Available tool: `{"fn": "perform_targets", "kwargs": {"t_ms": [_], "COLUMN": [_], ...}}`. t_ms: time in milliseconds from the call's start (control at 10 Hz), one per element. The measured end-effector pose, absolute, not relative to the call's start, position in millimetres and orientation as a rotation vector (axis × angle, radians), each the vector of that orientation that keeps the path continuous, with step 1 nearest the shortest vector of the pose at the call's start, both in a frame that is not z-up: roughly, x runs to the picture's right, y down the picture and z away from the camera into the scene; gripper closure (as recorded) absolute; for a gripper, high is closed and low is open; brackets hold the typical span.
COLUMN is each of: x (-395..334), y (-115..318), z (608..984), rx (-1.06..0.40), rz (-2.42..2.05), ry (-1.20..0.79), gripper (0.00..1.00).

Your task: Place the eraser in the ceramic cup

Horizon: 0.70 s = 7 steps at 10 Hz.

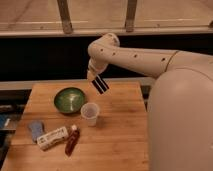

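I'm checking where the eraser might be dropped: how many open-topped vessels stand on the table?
2. The green bowl sits left; the ceramic cup stands just right of it, nearer the camera. The gripper, shut on the eraser, hangs above, behind the cup. None seem hidden.

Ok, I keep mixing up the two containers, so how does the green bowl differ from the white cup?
The green bowl is dark green, wide and shallow; the ceramic cup is white, narrower and taller for its width. The bowl sits farther back and left; the cup stands nearer the camera, to its right. Both stand upright and open-topped on the wooden table. The pincer, shut on the eraser, hangs in the air over the table's far side.
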<state>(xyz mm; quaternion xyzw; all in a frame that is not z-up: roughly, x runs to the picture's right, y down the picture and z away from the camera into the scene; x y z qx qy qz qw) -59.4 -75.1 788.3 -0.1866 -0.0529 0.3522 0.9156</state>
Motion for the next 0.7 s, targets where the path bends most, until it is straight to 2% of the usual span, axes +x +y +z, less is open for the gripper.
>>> {"fn": "perform_targets", "kwargs": {"t_ms": [700], "x": [-62.7], "y": [-68.4], "z": [789.6], "rx": [-0.405], "rz": [0.722], "ry": [-0.109], "gripper": [1.00]}}
